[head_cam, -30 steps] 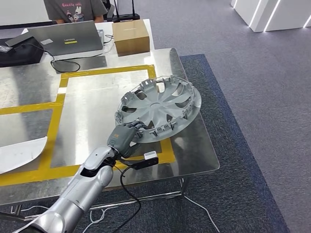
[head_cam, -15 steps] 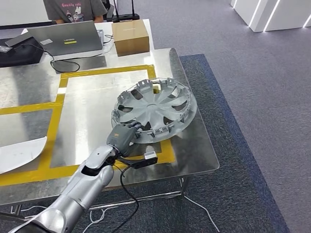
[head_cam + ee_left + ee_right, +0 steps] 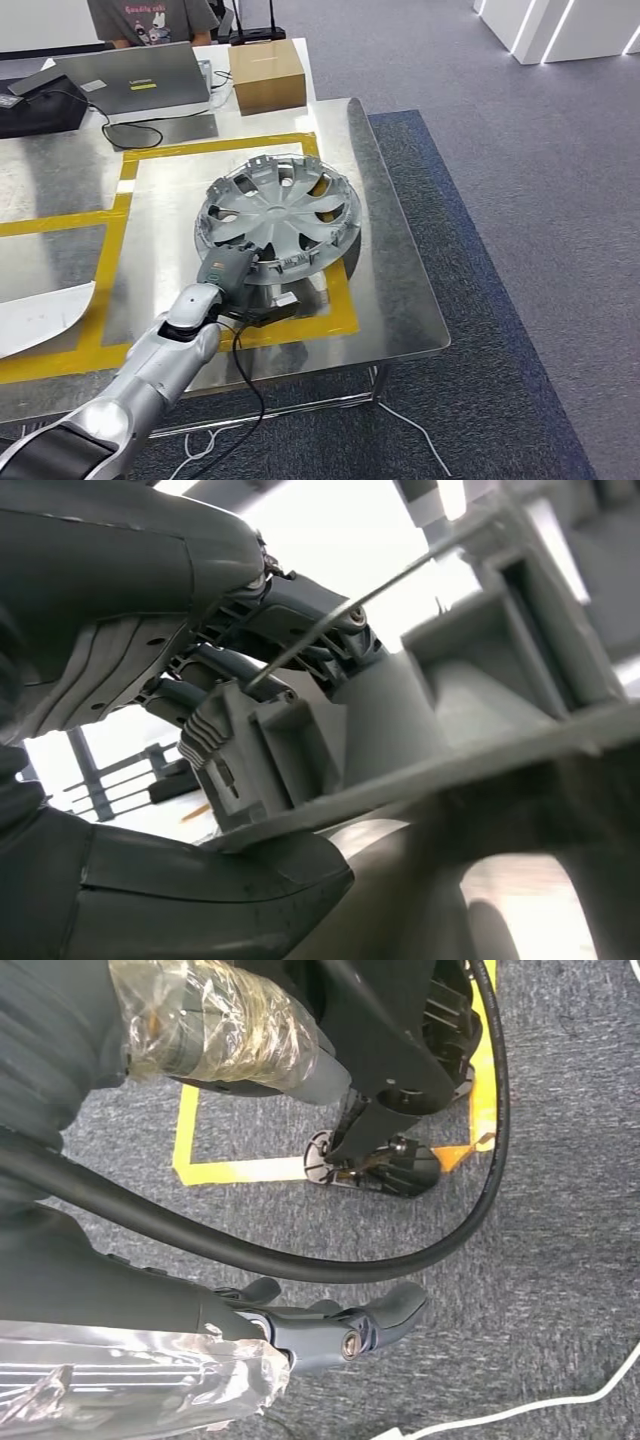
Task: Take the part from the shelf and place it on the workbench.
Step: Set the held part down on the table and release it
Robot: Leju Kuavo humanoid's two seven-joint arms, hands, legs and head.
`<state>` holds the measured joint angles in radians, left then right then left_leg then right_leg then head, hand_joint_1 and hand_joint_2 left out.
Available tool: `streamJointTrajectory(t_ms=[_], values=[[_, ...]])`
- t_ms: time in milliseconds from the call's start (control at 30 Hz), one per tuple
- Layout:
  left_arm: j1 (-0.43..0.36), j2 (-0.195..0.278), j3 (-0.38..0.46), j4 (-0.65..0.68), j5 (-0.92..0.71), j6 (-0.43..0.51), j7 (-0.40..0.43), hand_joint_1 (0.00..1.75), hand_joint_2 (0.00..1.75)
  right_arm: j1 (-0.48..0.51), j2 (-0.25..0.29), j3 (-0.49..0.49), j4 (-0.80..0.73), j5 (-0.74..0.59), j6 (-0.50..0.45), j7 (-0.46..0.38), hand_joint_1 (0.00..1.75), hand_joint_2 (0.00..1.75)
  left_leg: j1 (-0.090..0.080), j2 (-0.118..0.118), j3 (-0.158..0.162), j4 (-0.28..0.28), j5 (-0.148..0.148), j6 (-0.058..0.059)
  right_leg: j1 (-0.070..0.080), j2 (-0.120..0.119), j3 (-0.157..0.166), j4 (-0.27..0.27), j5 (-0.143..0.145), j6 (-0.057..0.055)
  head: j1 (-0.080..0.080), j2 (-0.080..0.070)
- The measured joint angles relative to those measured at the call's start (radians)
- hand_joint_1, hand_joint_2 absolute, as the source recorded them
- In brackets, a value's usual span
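One wide steel workbench [image 3: 392,300] carries the yellow-taped square, and the silver wheel cover [image 3: 279,215] sits tilted over its right part, far edge apparently higher. The left hand [image 3: 226,275] clamps its near rim, so an early release could drop it askew; the right hand [image 3: 332,1325] hangs empty, fingers loosely extended.

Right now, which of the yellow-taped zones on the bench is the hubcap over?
The hubcap hangs over the right-hand taped rectangle, nearest the cardboard box, its rim gripped by the left robot hand. The other taped zone lies left.
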<state>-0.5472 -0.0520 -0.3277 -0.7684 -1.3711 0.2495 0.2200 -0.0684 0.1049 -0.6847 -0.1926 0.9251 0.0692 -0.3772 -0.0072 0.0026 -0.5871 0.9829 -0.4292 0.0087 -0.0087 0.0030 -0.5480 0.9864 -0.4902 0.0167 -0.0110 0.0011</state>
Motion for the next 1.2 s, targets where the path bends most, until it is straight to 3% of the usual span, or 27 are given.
streamJointTrajectory(t_ms=[200, 333, 433, 567, 767, 1067, 1200], values=[[-0.018, 0.057, 0.072, 0.055, 0.001, 0.026, -0.026, 1.75, 1.75, 0.011, 0.000, 0.000, 0.000, -0.001, -0.002, -0.001, 0.00, 1.75, 0.000, 0.002, 0.000, 0.000, 0.001, -0.001, 0.001, 0.003, -0.002, 0.000, 0.001, -0.001, 0.000, 0.000], [-0.018, 0.069, 0.101, 0.064, -0.020, 0.022, -0.023, 0.00, 1.75, 0.011, 0.000, -0.002, 0.000, -0.001, -0.003, -0.003, 0.00, 0.00, 0.000, 0.002, -0.002, 0.000, 0.001, -0.001, 0.001, 0.002, -0.003, 0.001, 0.001, -0.001, 0.000, 0.000], [-0.019, 0.072, 0.123, 0.064, -0.023, 0.020, -0.023, 0.00, 1.75, 0.012, 0.000, -0.004, 0.000, -0.001, -0.003, -0.004, 0.00, 0.00, 0.000, 0.002, -0.002, 0.000, 0.001, -0.001, 0.000, 0.002, -0.003, 0.001, 0.001, -0.001, 0.000, 0.000], [-0.017, 0.076, 0.159, 0.063, -0.002, 0.029, -0.058, 0.00, 0.00, 0.016, 0.000, -0.005, 0.000, -0.002, -0.004, -0.008, 0.00, 0.00, 0.000, 0.002, -0.002, 0.000, 0.001, -0.001, 0.000, 0.002, -0.003, 0.001, 0.001, -0.001, 0.000, 0.000], [0.039, 0.067, 0.188, -0.016, 0.083, 0.029, -0.201, 0.00, 0.00, 0.023, 0.000, -0.015, 0.000, -0.002, -0.007, -0.020, 0.00, 0.00, 0.000, 0.001, -0.003, 0.000, 0.001, -0.001, 0.000, 0.000, -0.004, 0.001, 0.001, -0.001, 0.000, 0.000], [0.118, 0.047, 0.182, -0.144, 0.153, 0.030, -0.277, 0.00, 0.00, 0.029, 0.000, -0.029, 0.000, -0.003, -0.007, -0.026, 0.00, 0.00, -0.001, 0.000, -0.008, 0.003, 0.000, 0.000, -0.002, 0.000, -0.008, -0.001, 0.003, 0.001, 0.000, 0.000], [0.189, 0.040, 0.159, -0.299, 0.261, 0.016, -0.353, 0.00, 0.00, 0.035, 0.000, -0.038, 0.000, -0.011, -0.008, -0.035, 0.00, 0.00, 0.001, 0.001, 0.001, -0.024, 0.022, 0.027, -0.004, -0.004, -0.005, -0.013, 0.005, 0.020, -0.001, 0.000]])
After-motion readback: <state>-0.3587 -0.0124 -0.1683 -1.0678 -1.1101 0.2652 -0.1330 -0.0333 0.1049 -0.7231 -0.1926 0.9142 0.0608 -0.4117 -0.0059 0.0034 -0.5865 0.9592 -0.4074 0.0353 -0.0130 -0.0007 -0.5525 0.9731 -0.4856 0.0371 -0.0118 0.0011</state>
